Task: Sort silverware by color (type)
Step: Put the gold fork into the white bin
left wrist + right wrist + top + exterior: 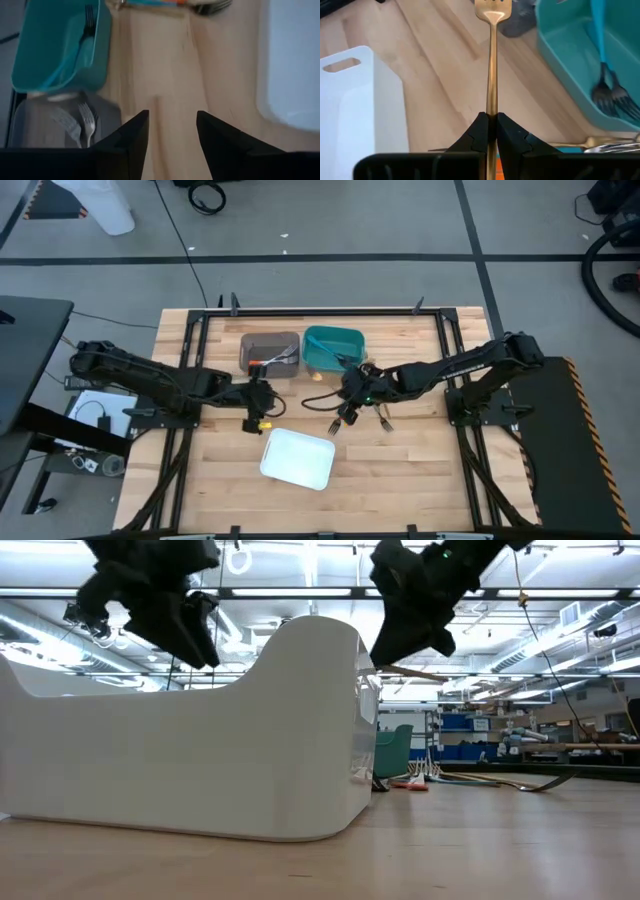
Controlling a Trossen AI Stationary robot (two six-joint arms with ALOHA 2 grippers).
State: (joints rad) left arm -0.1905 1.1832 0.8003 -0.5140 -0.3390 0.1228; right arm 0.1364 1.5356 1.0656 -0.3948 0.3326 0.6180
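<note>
My right gripper (491, 131) is shut on a gold fork (492, 60), near the teal bin (333, 348). The fork also shows as a thin gold bar (412, 671) in the low view. My left gripper (172, 131) is open above bare wood, in front of the grey bin (270, 352), touching nothing. A teal fork (86, 40) lies in the teal bin, and silver forks (86, 125) lie in the grey bin. An orange-handled piece (150, 2) and other pieces (385, 420) lie flat on the table by the right gripper. My right gripper pinches the gold fork's handle (492, 107) between its two fingers. The fork lies across the fingers at a slant, with its tines (492, 7) at the far end. In the low view the fork is lifted clear of the table, roughly level.
A white tray (298, 458) sits on the near side of both grippers and fills the left of the low view. Gold and silver pieces (600, 145) lie under the right gripper. Bare wood lies to the tray's left and right.
</note>
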